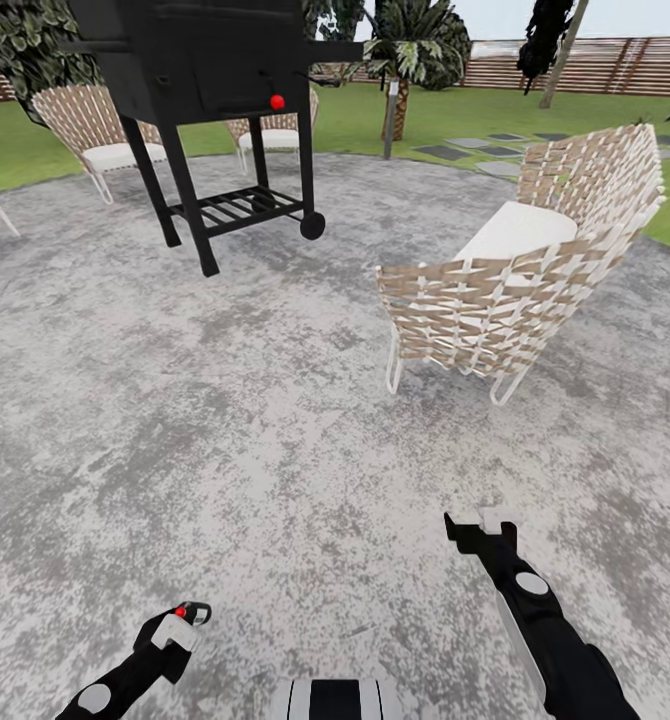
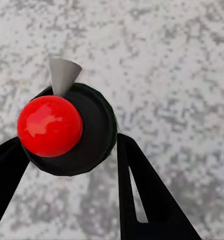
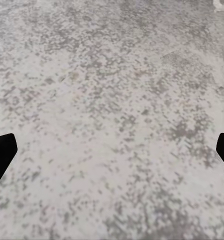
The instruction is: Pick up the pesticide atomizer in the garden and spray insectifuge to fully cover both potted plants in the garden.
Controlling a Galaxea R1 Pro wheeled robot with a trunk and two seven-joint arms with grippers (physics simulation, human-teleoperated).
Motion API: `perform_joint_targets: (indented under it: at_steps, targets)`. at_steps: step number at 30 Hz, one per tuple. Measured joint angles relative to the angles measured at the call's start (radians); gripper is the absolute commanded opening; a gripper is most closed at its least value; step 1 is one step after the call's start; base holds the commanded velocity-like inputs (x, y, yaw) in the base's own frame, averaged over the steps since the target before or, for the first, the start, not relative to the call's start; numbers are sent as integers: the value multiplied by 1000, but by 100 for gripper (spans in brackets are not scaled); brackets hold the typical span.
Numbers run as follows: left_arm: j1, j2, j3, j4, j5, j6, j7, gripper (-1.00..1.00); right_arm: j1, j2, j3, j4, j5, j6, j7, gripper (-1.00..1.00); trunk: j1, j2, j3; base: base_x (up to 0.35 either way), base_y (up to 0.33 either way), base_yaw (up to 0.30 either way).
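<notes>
left gripper [image 2: 66,150] clamped on pesticide atomizer [image 2: 71,131], low over patio [image 1: 225,440] | right gripper [image 3: 112,150] spread, empty | open paving ahead; grill [image 1: 210,70], wicker chair [image 1: 525,290] toward patio's far edge

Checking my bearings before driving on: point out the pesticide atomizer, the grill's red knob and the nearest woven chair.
pesticide atomizer [image 2: 49,126], left wrist view, red nozzle top.
grill's red knob [image 1: 277,101], head view, knob face.
woven chair [image 1: 495,305], head view, woven side.

A black metal grill on legs with a red knob [image 1: 215,90] stands beside woven tan-and-white wicker chairs [image 1: 520,285], one near, others behind it.
</notes>
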Motion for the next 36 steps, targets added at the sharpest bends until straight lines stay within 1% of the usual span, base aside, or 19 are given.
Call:
perform_joint_targets:
  at_steps: [8, 14, 16, 21, 23, 24, 26, 28, 30, 31, 32, 34, 35, 36]
  targets:
    - [0, 0, 2, 2, 0, 1, 2, -100, 0, 1, 0, 16, -1, 0, 0, 100, -4, 2, 31, 0, 0, 0]
    - [-1, 0, 8, 11, 7, 3, 4, -100, 0, 3, 2, 16, -1, -2, 0, 100, -6, 3, 54, 0, 0, 0]
    - [2, 1, 14, 13, 28, 3, 4, -100, 0, 2, 1, 16, -1, -3, 0, 100, -7, 4, 62, 0, 0, 0]
    - [3, 4, 17, 19, 98, 5, 3, -100, 0, 1, 1, 43, 0, -11, -1, 100, -9, 5, 81, 0, 0, 0]
    - [5, 4, 17, 28, 126, 5, 2, -100, 0, 1, 0, 62, 0, -37, -1, 100, -10, 5, 91, 0, 0, 0]
    - [6, 5, 17, 32, 132, 5, 2, -100, 0, 0, 0, 65, 0, -48, -1, 100, -11, 6, 96, 0, 0, -4]
    - [11, 5, 17, 45, 151, 4, 2, -100, 0, -2, -1, 74, 1, -93, 0, 100, -12, 6, 106, 0, 0, -30]
    - [13, 6, 18, 56, 163, 4, 2, -100, 0, -8, -1, 78, 6, -118, 0, 100, -13, 7, 117, 0, 0, -48]
    - [19, 7, 19, 71, 183, 3, 2, -100, 0, -25, 0, 83, 24, -134, 0, 100, -13, 7, 127, 0, 0, -58]
    - [20, 8, 20, 75, 190, 3, 2, -100, 0, -29, 0, 89, 30, -136, 0, 100, -14, 7, 133, 0, 0, -61]
    - [23, 9, 19, 85, 202, 2, 2, -100, 1, -35, 1, 108, 41, -140, 0, 100, -14, 7, 138, 0, 0, -63]
    - [28, 10, 18, 107, 230, -1, 5, -100, 2, -41, 2, 182, 62, -148, -1, 100, -15, 8, 149, 0, 0, -64]
    - [29, 9, 18, 113, 237, -4, 5, -100, 2, -42, 2, 208, 66, -152, -2, 100, -16, 8, 155, 0, 0, -65]
    - [33, 8, 17, 122, 245, -11, 5, -100, 3, -43, 3, 264, 72, -165, -2, 100, -16, 8, 160, 0, 0, -65]
